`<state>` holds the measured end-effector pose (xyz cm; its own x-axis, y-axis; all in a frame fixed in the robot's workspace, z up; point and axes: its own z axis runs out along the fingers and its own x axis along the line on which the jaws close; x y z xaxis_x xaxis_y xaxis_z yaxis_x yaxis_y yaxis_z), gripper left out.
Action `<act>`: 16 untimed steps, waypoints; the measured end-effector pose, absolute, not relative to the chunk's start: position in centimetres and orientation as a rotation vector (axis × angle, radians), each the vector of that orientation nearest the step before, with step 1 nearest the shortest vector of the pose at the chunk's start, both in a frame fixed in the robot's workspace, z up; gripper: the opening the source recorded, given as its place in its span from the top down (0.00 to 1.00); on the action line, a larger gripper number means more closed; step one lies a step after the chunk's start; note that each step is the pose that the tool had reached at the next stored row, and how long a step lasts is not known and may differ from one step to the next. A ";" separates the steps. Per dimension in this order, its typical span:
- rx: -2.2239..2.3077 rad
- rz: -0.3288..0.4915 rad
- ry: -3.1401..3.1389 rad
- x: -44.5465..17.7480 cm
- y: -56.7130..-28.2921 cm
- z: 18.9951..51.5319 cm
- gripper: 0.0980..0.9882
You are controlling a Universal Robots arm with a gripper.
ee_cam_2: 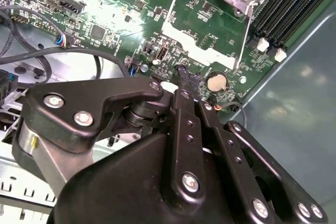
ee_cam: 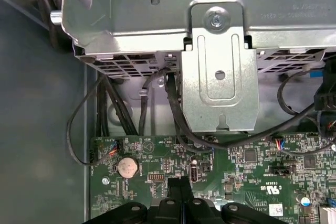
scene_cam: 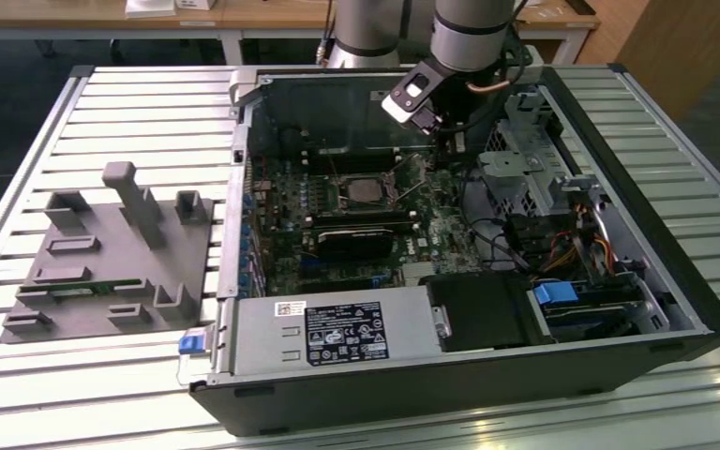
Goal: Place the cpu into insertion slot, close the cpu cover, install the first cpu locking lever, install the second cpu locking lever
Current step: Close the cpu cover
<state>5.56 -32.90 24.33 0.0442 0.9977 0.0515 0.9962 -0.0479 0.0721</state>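
Arm (scene_cam: 467, 37) is reaching down into the computer case (scene_cam: 460, 394); gripper (ee_cam: 179, 183), jaws pressed together, is hovering over the green board (ee_cam: 236, 166). The cpu (scene_cam: 363, 190) is lying in the insertion slot (scene_cam: 338, 192), cpu cover (ee_cam_2: 199, 48) open beside it.

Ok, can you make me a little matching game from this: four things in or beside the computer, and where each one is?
Things:
1. cpu
2. gripper
3. grey tray
4. coin battery

Places:
A. on the table, outside the case, at the exterior view's left
B. near the edge of the green board, close to the gripper
C. in the middle of the board
D. shut, hanging over the board

Pairs: 1-C, 2-D, 3-A, 4-B
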 end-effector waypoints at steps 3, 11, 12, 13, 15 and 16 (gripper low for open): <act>2.279 0.094 2.174 5.6 -32.9 24.3 0.99; 2.333 -0.022 2.220 5.8 -32.9 24.2 0.99; 2.333 -0.022 2.220 5.8 -32.9 24.2 0.99; 2.333 -0.022 2.220 5.8 -32.9 24.2 0.99; 2.333 -0.021 2.220 5.7 -32.9 24.2 0.99; 2.332 -0.020 2.220 5.5 -32.9 24.2 0.99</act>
